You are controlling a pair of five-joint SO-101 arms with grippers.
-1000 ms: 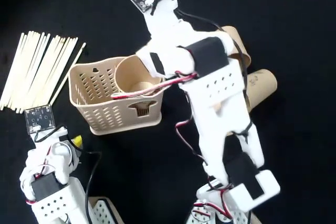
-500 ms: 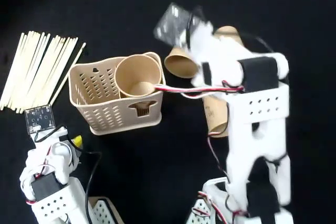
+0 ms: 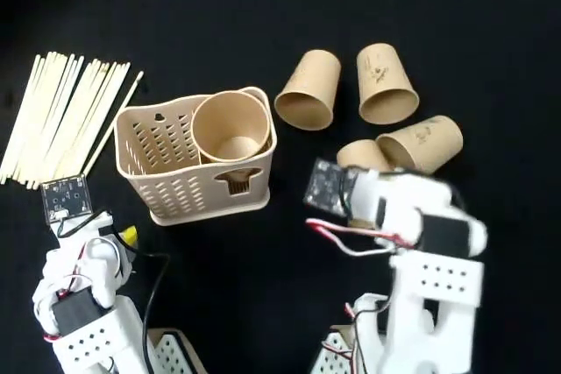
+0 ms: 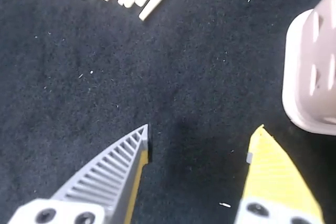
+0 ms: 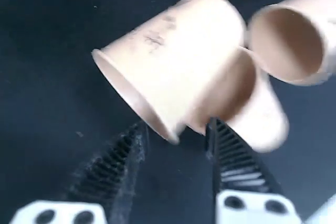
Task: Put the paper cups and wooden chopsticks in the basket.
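While L gripper [image 4: 203,129] gapes over table [image 4: 105,77], R gripper [image 5: 176,127] parted, empty, by cups [image 5: 173,61].

No text, number or sign can be read. Dark handwritten scribbles are seen on the side of one paper cup [image 3: 383,76] lying on the bench [image 3: 491,59] and on a second cup [image 3: 425,139] beside it, but no letters can be made out. A similar faint, illegible mark is borne by the nearest cup [image 5: 168,61] in the right wrist view.
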